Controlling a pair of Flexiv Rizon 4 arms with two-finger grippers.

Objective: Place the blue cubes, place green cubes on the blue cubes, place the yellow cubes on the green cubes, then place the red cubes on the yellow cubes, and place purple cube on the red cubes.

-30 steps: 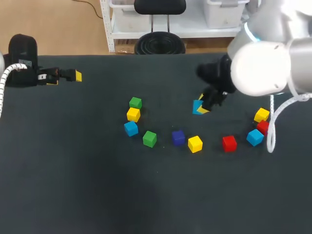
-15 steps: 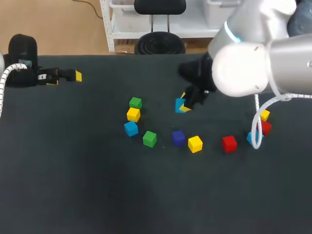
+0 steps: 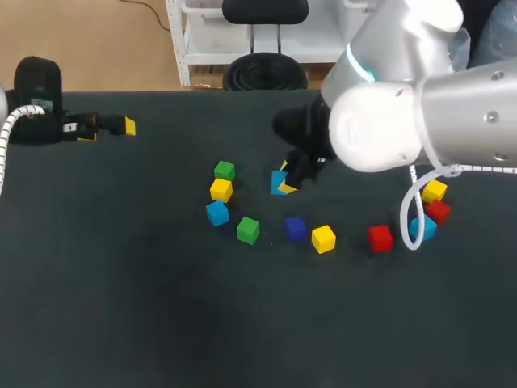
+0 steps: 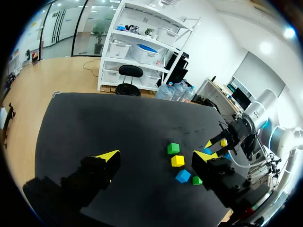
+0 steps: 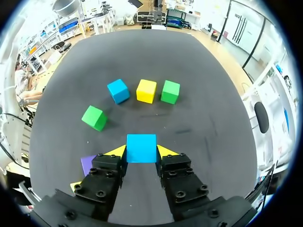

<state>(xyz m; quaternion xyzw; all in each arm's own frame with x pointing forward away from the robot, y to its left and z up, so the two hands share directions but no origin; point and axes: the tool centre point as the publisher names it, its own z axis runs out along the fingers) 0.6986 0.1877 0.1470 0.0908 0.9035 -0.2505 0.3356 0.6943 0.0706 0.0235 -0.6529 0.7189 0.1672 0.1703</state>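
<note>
Dark tabletop [image 3: 121, 283], right claw [image 5: 141, 152] clamped on a blue cube [image 5: 141, 146] — purple cube [image 5: 86, 163] half hidden behind its finger, left claw [image 4: 156, 156] spread apart

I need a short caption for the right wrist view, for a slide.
Right tool shut on a blue cube, held over the black table.

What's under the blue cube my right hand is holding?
Bare table and other cubes show around the blue cube; the spot directly beneath is hidden by the cube and right hand.
</note>
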